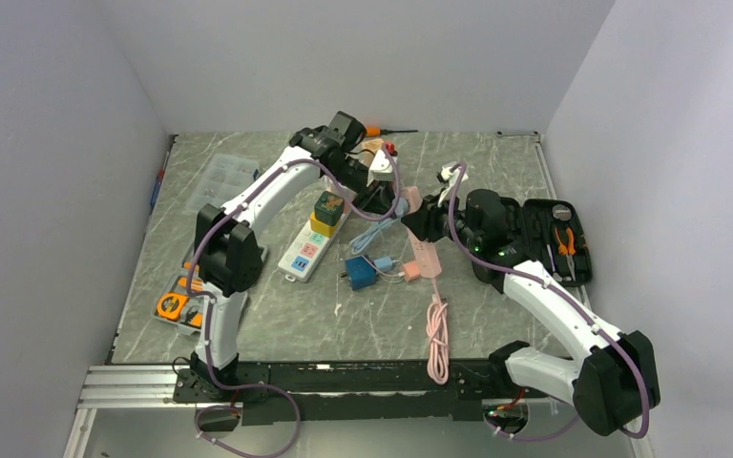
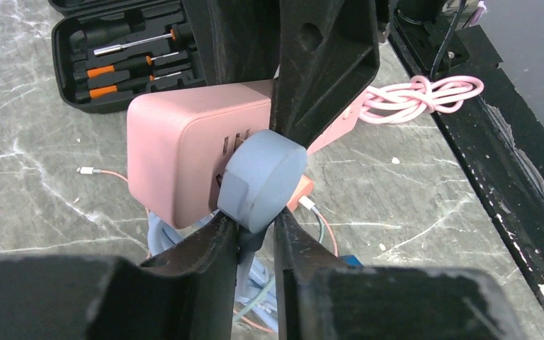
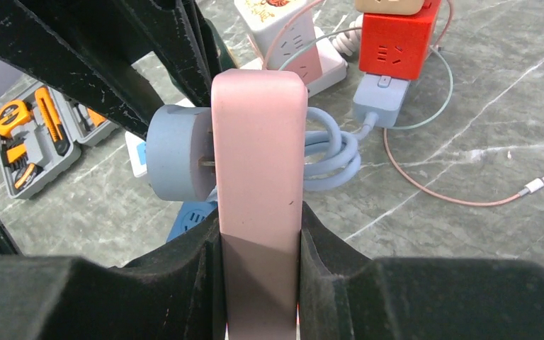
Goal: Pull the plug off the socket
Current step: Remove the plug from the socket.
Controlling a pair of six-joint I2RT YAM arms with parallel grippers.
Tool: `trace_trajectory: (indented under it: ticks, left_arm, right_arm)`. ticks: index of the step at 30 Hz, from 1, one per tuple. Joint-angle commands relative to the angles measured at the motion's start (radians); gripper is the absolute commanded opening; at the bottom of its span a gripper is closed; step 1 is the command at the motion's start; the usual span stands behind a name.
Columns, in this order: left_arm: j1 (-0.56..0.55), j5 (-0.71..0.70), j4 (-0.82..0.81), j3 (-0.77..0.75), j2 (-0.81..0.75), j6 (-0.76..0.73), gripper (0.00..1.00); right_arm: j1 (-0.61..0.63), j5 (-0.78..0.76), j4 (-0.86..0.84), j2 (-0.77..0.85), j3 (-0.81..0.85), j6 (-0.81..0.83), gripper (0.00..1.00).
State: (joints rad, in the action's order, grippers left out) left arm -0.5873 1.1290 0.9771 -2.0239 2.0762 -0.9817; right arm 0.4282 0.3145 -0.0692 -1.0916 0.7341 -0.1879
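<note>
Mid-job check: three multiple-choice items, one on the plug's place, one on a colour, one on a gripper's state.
1. The blue-grey plug sits: A) in the pink power strip; B) in a white strip; C) loose on the table.
2. The cube socket in the right wrist view is: A) green; B) red; C) black.
3. The right gripper is: A) open; B) shut on a cable; C) shut on the pink power strip.
Key: 1A, prongs enter its face; 2B, plainly red; 3C, it clamps the strip's sides.
</note>
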Motion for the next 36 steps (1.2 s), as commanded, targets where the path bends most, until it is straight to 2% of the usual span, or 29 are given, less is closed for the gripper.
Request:
trace_trajectory:
  ticks: [1, 3, 7, 10, 13, 15, 20, 24, 32, 34, 36]
  left_arm:
    - [-0.016, 0.139, 0.125, -0.095, -0.023, -0.098, 0.16]
    - [-0.016, 0.142, 0.225, -0.139, 0.001, -0.171, 0.08]
    - [-0.017, 0.154, 0.365, -0.174, 0.019, -0.292, 0.06]
    - [-0.017, 0.165, 0.395, -0.179, 0.020, -0.324, 0.00]
    - [-0.017, 0.182, 0.476, -0.203, 0.031, -0.411, 0.00]
    - [-0.017, 0.193, 0.588, -0.243, 0.053, -0.534, 0.00]
    - [-0.016, 0.211, 0.598, -0.168, 0.013, -0.635, 0.00]
    - [-0.017, 0.214, 0.599, -0.138, -0.003, -0.656, 0.00]
    - [-0.016, 0.200, 0.583, -0.144, 0.001, -0.665, 0.00]
    - [-0.014, 0.190, 0.481, -0.142, 0.003, -0.534, 0.00]
    - [-0.011, 0.152, 0.263, -0.076, -0.033, -0.344, 0.00]
  right_arm:
    - [0.022, 0.105, -0.150, 0.032, 0.061, 0.028, 0.00]
    - [0.022, 0.123, -0.169, 0.037, 0.056, 0.024, 0.00]
    - [0.023, 0.184, -0.208, 0.039, 0.060, 0.015, 0.00]
    - [0.023, 0.201, -0.226, 0.038, 0.066, 0.014, 0.00]
    - [0.023, 0.176, -0.239, 0.039, 0.054, 0.020, 0.00]
    - [0.012, 0.157, -0.240, 0.032, 0.051, 0.017, 0.00]
    - [-0.064, 0.141, -0.255, -0.036, 0.036, -0.001, 0.00]
    - [-0.069, -0.024, -0.182, -0.086, 0.061, 0.060, 0.00]
    - [-0.069, -0.212, -0.185, -0.089, 0.064, 0.081, 0.00]
    - [-0.070, -0.303, -0.166, -0.103, 0.078, 0.086, 0.00]
    - [-0.083, -0.403, -0.128, -0.153, 0.112, 0.090, 0.00]
